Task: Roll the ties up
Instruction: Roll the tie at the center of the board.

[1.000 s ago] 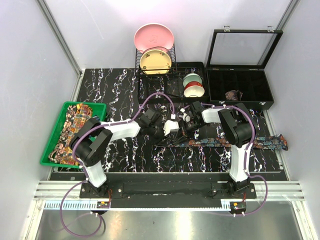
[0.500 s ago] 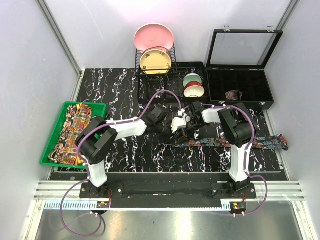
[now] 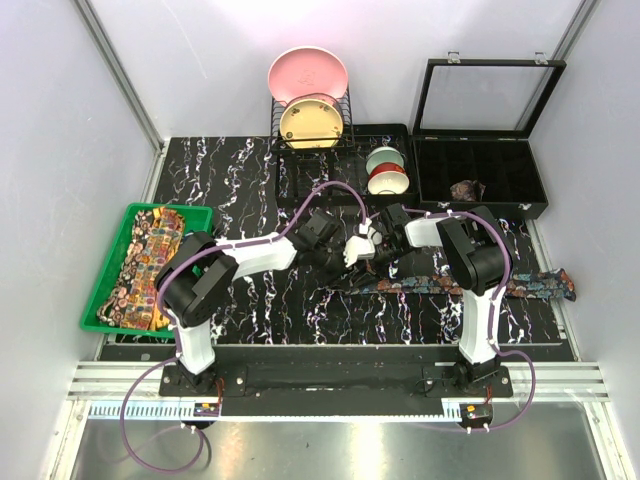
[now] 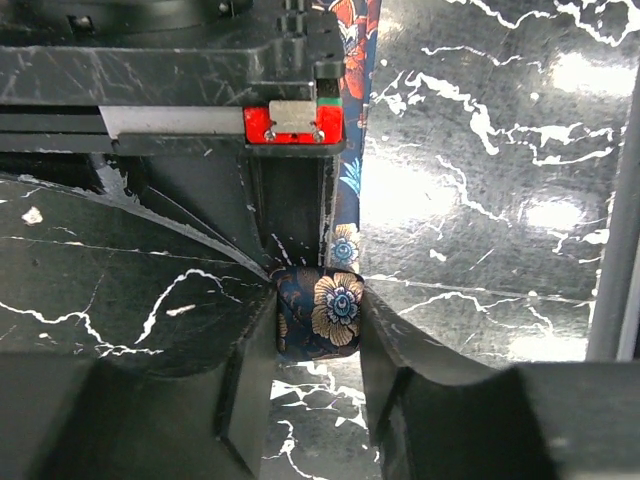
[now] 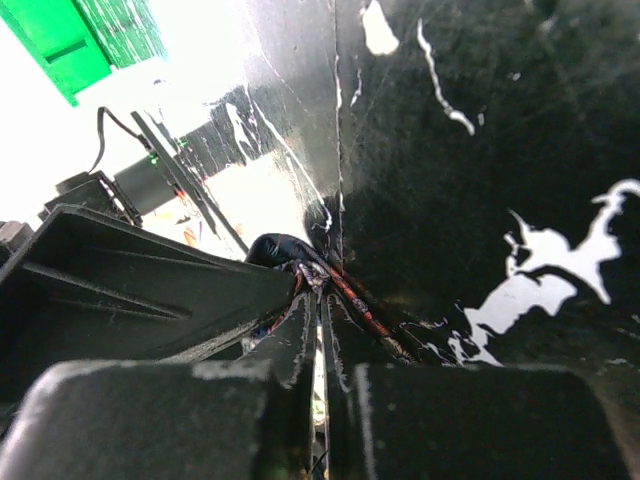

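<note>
Black, white-veined marble-pattern table (image 3: 240, 170) inside a white-walled enclosure, both arms meeting near its middle. The dark blue floral-patterned fabric necktie (image 3: 440, 284) lies flat on the surface. Its near end is turned into a short, tight coil (image 4: 322, 312) that sits directly between the tips of the left gripper (image 4: 318, 340). The left gripper is clenched on the coil, with one finger pressed against each flank. The right gripper (image 5: 322, 330) faces the left one across the coil, its jaws closed to a thin slit. Reddish fabric edges lie right at its tips, but whether any cloth is nipped cannot be told. Key relation: from the left gripper the unrolled strip runs straight ahead, past the side of the right gripper, then under the right arm and on beyond it. The tie's long axis therefore points away from the left fingertips, and the coil's axis lies across them. Both grippers are at the coil, but the free length lies wholly on the right arm's side. Any further turn would probably have to advance the coil along that line. Well behind the left gripper, a green plastic tray (image 3: 200, 211) holds yellow-orange paisley neckties (image 3: 145, 260). Beyond the right gripper, an open black compartment case (image 3: 480, 165) contains one small brownish rolled coil (image 3: 466, 189).
</note>
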